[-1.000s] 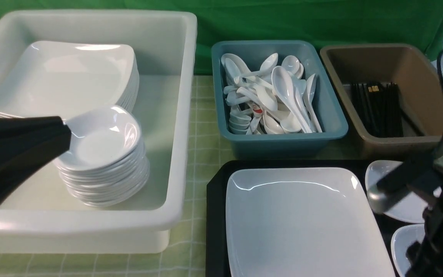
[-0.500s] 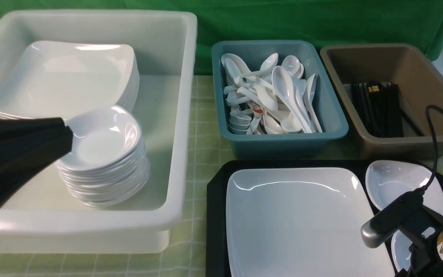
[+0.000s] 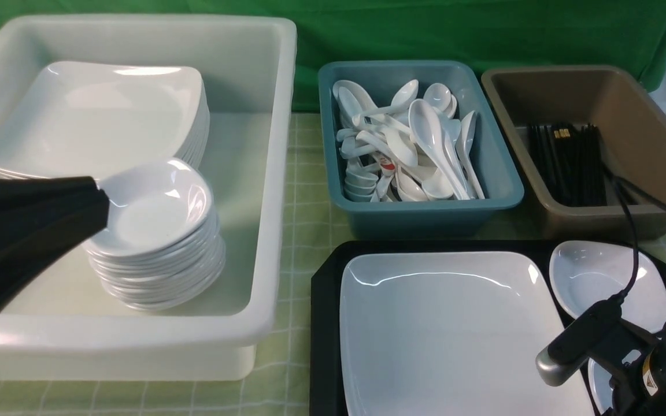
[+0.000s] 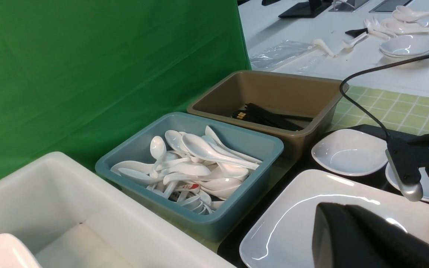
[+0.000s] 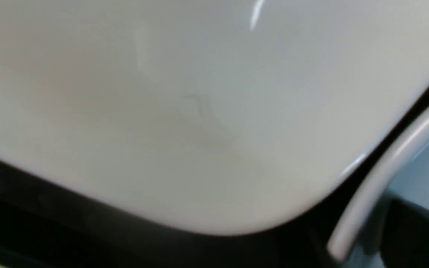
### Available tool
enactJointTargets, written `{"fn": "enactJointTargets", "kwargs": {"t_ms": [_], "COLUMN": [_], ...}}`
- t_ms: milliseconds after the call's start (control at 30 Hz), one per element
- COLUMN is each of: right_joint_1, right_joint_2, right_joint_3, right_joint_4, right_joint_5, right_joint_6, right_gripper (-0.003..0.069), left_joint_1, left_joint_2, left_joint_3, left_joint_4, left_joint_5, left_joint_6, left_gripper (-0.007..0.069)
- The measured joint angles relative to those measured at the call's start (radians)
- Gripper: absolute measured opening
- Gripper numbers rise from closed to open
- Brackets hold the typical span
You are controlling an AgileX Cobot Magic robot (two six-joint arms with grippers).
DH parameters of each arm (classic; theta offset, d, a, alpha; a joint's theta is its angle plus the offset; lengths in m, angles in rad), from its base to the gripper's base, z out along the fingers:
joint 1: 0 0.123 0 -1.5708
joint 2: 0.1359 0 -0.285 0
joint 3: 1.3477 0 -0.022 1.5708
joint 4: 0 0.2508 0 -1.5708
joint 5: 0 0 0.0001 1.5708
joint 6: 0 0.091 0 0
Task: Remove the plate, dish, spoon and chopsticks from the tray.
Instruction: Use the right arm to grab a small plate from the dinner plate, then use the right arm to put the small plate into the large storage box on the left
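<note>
Right claw (image 5: 363, 238) has lowered beside small glossy white dish (image 3: 600, 386) — width or grip cannot be told; pickup likely beginning. Left claw (image 3: 102, 202) narrow — tray (image 3: 328, 323) uncleared.

In the right wrist view, the right pincer (image 5: 352, 242) is a dark blur cut off by the edge, too unclear to show whether it grips the rim of the small white dish (image 5: 371, 186) at its tips. That dish and the square white plate (image 5: 199, 111) beside it are smeared and cropped. In the front view, the right arm's wrist camera (image 3: 578, 341) covers parts of both small dishes, and the frame cuts off the black tray (image 3: 326, 346) around them. The left pincer (image 4: 337, 219) hides one side of the plate in its wrist view.
</note>
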Motion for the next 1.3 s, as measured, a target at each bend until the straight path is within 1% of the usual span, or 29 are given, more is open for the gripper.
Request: {"fn": "enactJointTargets", "kwargs": {"t_ms": [33,167,200,333,367,400,433,500,567,600,667,733,767,833,867,900,933,1000,1100,1200,1267,1300], "right_joint_1": [0.0,0.0,0.0,0.0,0.0,0.001,0.007,0.045,0.113,0.138,0.241,0.316,0.37,0.46,0.477,0.509,0.559,0.596,0.621,0.627,0.627,0.627], "right_joint_2": [-0.009,-0.044,-0.05,-0.129,-0.133,-0.166,-0.189,-0.241,-0.266,-0.267,-0.25,-0.212,-0.179,-0.1,-0.079,-0.036,0.059,0.174,0.339,0.5,0.604,0.604], "right_joint_3": [-0.006,-0.032,-0.034,-0.115,-0.12,-0.162,-0.195,-0.308,-0.436,-0.507,-0.655,-0.756,-0.825,-0.939,-0.962,-1.006,-1.086,-1.165,-1.276,-1.393,-1.472,-1.478], "right_joint_4": [-0.002,0.001,0.002,0.026,0.028,0.056,0.074,0.097,0.103,0.103,0.103,0.099,0.095,0.09,0.09,0.09,0.092,0.094,0.095,0.087,0.05,0.045], "right_joint_5": [0.006,0.061,0.061,0.22,0.231,0.311,0.353,0.433,0.475,0.48,0.465,0.431,0.411,0.354,0.339,0.302,0.237,0.176,0.104,0.091,0.091,0.091], "right_joint_6": [0.0,0.007,0.007,0.009,0.009,0.017,0.026,0.072,0.107,0.112,0.107,0.081,0.052,-0.016,-0.034,-0.081,-0.146,-0.218,-0.297,-0.349,-0.373,-0.376], "right_gripper": [0.0273,0.0217,0.0213,0.0087,0.0078,0.0065,0.0064,0.0064,0.0064,0.0064,0.0064,0.0064,0.0064,0.0064,0.0064,0.0064,0.0064,0.0064,0.0064,0.0064,0.0064,0.0064], "left_joint_1": [0.0,0.0,0.0,0.0,0.0,0.0,0.0,0.0,0.0,0.0,0.0,0.0,0.0,0.0,0.0,0.0,0.0,0.0,0.0,0.0,0.0,0.0], "left_joint_2": [0.0,0.0,0.0,0.0,0.0,0.0,0.0,0.0,-0.001,-0.002,-0.009,-0.02,-0.029,-0.06,-0.064,-0.086,-0.12,-0.168,-0.231,-0.267,-0.273,-0.275], "left_joint_3": [0.0,0.0,0.0,0.0,0.0,0.0,0.0,0.0,-0.001,-0.006,-0.026,-0.046,-0.062,-0.092,-0.092,-0.107,-0.119,-0.126,-0.128,-0.128,-0.128,-0.128], "left_joint_4": [0.0,0.0,0.0,0.0,0.0,0.0,0.001,0.022,0.087,0.143,0.289,0.402,0.476,0.583,0.592,0.628,0.657,0.664,0.659,0.64,0.628,0.628], "left_joint_5": [0.001,0.004,0.004,0.004,0.004,0.007,0.01,0.028,0.033,0.042,0.082,0.132,0.174,0.258,0.258,0.303,0.344,0.377,0.409,0.433,0.449,0.45], "left_joint_6": [0.0,0.0,0.0,0.0,0.0,0.001,0.001,-0.011,-0.074,-0.13,-0.27,-0.376,-0.446,-0.551,-0.56,-0.603,-0.637,-0.664,-0.682,-0.685,-0.687,-0.687], "left_gripper": [0.0011,0.0011,0.0011,0.0011,0.0011,0.0011,0.0011,0.0011,0.0011,0.0011,0.0011,0.0011,0.0011,0.0011,0.0011,0.0011,0.0011,0.0011,0.0011,0.0011,0.0011,0.0011]}}
